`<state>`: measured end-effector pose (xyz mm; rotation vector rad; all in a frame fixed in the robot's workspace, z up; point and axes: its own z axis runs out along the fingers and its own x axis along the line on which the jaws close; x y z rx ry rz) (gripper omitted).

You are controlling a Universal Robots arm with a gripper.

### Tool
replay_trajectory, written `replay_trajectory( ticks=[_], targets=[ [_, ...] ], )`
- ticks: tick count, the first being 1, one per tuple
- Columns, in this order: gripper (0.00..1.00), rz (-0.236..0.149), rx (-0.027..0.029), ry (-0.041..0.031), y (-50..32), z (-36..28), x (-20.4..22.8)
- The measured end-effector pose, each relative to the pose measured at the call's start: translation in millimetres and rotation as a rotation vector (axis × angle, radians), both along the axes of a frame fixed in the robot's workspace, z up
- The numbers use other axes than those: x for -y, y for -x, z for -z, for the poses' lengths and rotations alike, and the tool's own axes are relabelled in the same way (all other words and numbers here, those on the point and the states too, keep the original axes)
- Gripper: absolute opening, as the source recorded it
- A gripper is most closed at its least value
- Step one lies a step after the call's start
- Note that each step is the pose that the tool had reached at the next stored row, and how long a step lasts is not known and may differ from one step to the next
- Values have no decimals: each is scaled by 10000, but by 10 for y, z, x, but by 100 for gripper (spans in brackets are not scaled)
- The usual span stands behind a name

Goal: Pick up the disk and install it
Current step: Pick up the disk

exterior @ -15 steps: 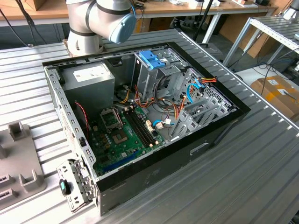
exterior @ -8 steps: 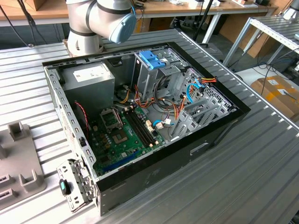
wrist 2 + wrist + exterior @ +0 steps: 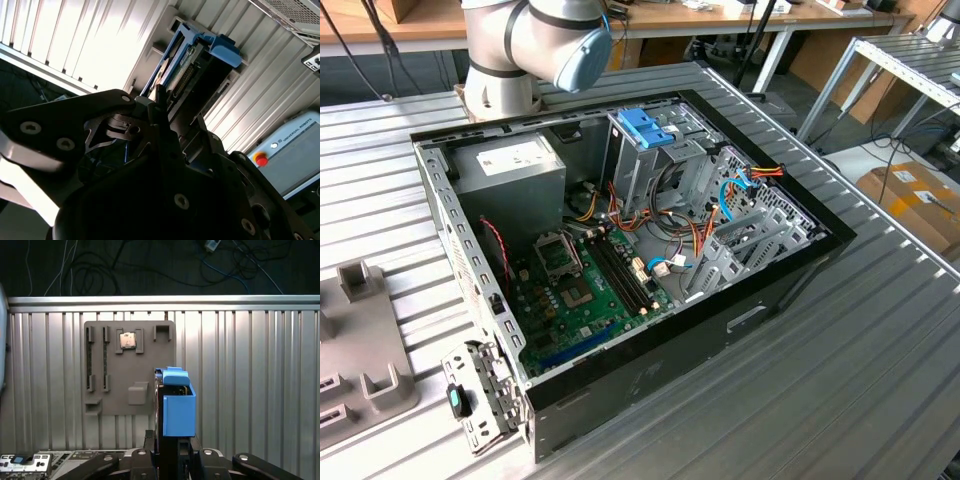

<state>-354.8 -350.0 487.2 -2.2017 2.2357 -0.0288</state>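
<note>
Clamping the disk (image 3: 178, 412) edge-on between its narrowed fingers, the gripper (image 3: 171, 450) held it clear of the ribbed metal table (image 3: 250, 380), the grey parts tray (image 3: 115, 390) lying beyond.

The setting was a robotics laboratory or workshop. Indicators: a ribbed aluminium counter (image 3: 880, 330) carrying an opened computer case (image 3: 720, 335), wooden-topped counters (image 3: 720, 18) behind, floor cables (image 3: 100, 270), a cardboard box (image 3: 920, 200) and a control pendant (image 3: 292, 155) with a red stop button (image 3: 259, 159).
</note>
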Motion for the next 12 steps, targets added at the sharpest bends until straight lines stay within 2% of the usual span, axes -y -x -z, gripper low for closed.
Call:
replay_trajectory(
  ticks=[12],
  targets=[
    [35, 0, 0, 0, -265, 0, 0]
  ],
)
